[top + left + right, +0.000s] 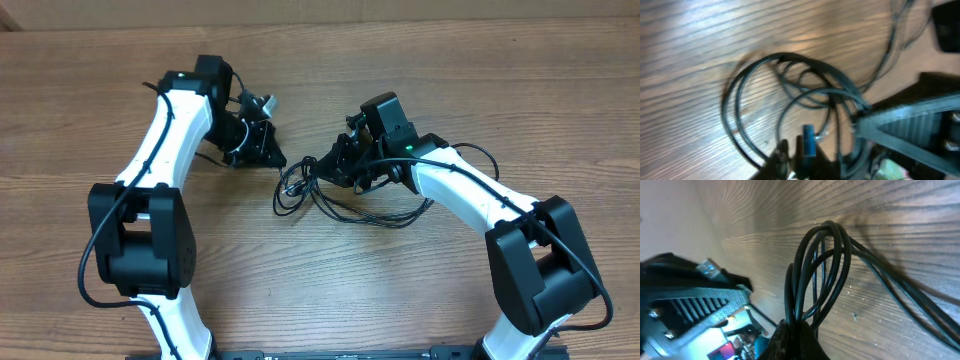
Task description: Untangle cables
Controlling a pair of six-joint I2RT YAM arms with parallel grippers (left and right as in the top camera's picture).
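Observation:
The cables [296, 190] are thin black cords looped above the wooden table between my two grippers, and strands trail right to about [400, 215]. My left gripper [272, 155] sits at the loops' upper left. In the left wrist view its jaws [797, 150] are closed around a blue-tipped plug [808, 140], with the coil [790, 56] lying beyond. My right gripper [335, 168] is at the loops' upper right. In the right wrist view it [797, 330] is shut on several loops of the cables [829, 225], which rise out of the jaws.
The table [320, 290] is bare wood. Both white arms reach in from the front edge, with their own thicker black wires alongside. The left gripper [700, 300] shows in the right wrist view, very close to the right gripper.

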